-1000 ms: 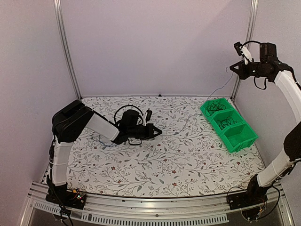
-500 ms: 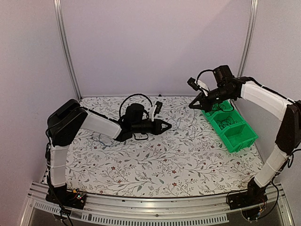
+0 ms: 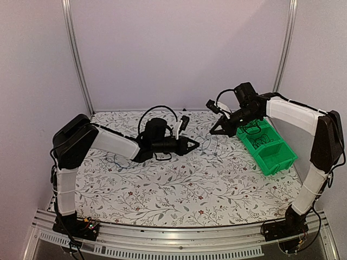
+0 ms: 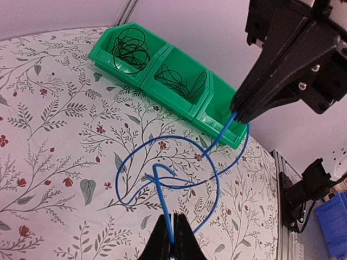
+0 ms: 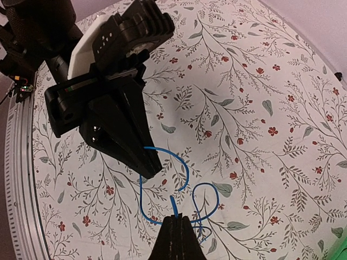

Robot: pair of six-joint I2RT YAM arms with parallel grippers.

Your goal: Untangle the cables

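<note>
The left gripper [image 4: 171,227] and right gripper [image 5: 176,225] each clamp one end of the blue cable [image 4: 119,176], which loops between them; black cables [image 4: 130,46] lie in the bin [image 4: 141,81]

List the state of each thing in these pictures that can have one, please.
left gripper: shut on the blue cable.
right gripper: shut on the blue cable as well.
blue cable: slack, looped and crossing itself, pinched by both grippers.
green bin: upright, open at the top.
black cables: coiled, lying in two compartments of the green bin.
</note>
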